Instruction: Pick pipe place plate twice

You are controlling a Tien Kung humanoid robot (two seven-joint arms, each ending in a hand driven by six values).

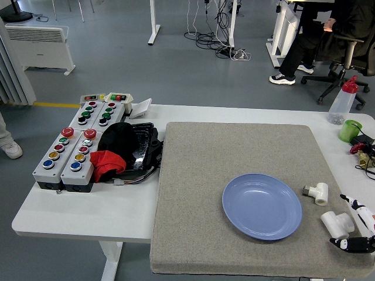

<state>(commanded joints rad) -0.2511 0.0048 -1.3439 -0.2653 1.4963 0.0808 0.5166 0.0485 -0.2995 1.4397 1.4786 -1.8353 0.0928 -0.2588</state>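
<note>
A blue plate [261, 206] lies on the grey mat [205, 164], right of centre, with nothing on it. Two white pipe fittings lie on the mat to its right: a small tee [316, 192] and a larger one [337, 223] nearer the front edge. My right hand [358, 231] comes in at the lower right corner, fingers spread and relaxed, right beside the larger fitting and holding nothing. My left arm is out of view.
Grey control boxes with coloured buttons [73, 149] and a black and red bundle [120, 151] sit on the table's left. A clear bottle with a red cap [344, 101], a green cup [350, 130] and small parts stand at the right edge. A person sits on a chair [328, 35] far back.
</note>
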